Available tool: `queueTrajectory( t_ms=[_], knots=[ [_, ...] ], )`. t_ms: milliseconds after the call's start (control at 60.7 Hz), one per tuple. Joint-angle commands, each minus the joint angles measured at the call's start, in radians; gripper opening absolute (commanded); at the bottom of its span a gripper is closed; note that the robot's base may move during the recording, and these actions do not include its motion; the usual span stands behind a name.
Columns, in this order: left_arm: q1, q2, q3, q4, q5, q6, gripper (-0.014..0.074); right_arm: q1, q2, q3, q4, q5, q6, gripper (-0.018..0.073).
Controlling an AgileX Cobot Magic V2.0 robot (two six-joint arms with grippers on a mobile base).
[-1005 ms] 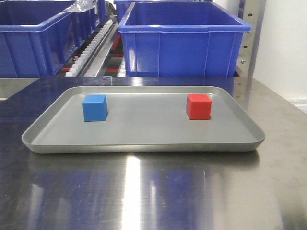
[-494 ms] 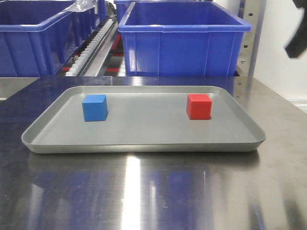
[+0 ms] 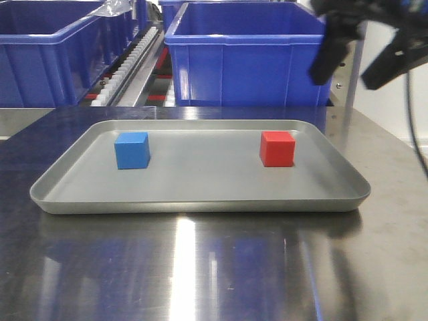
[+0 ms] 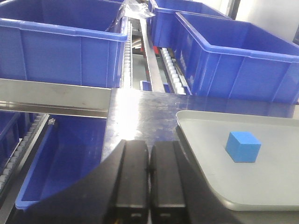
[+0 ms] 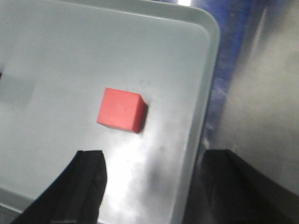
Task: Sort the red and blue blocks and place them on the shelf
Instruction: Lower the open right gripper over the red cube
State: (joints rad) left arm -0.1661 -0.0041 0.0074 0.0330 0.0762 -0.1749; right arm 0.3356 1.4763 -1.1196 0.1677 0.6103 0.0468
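Your right gripper (image 3: 357, 62) hangs above the tray's (image 3: 200, 204) far right corner with its jaws wide apart and nothing between them; from the right wrist camera the two fingers (image 5: 86, 184) straddle the tray's right rim, and the red block (image 5: 120, 109) lies on the tray just ahead of them, not touched.

Your left gripper (image 4: 149, 172) sits off the tray's left edge, over the steel tabletop (image 4: 140, 116); its jaws are pressed together and hold nothing.

Both blocks rest flat on the tray, well apart from each other; the blue block (image 3: 132, 150) is on the tray's left side, the red block (image 3: 277, 148) on its right side, each a little in from the rim; from the left wrist camera you see the blue block (image 4: 243, 146) alone on the tray's grey floor.

The shelf (image 4: 56, 95) stands beyond the tray's far edge; its large blue bins (image 3: 254, 53) sit behind the tray, with a lower bin (image 4: 65, 154) showing off the tray's left side.
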Motion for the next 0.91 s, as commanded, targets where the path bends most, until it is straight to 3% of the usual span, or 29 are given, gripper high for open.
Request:
queueTrajectory(
  t_ms=[0,428,890],
  knots=[
    [-0.006,-0.020,0.034,-0.007,-0.085,-0.009,0.0140,0.016,0.015,-0.070,0.008,-0.028,-0.004,0.0554],
    [-0.006,-0.020,0.034,-0.007,-0.085,-0.009,0.0140,0.073,0.210,-0.215,0.008,0.053,-0.004,0.0554],
    [-0.006,-0.020,0.034,-0.007,-0.085,-0.009,0.0140,0.078,0.240,-0.268,0.008,0.086,-0.004,0.0552]
  ],
)
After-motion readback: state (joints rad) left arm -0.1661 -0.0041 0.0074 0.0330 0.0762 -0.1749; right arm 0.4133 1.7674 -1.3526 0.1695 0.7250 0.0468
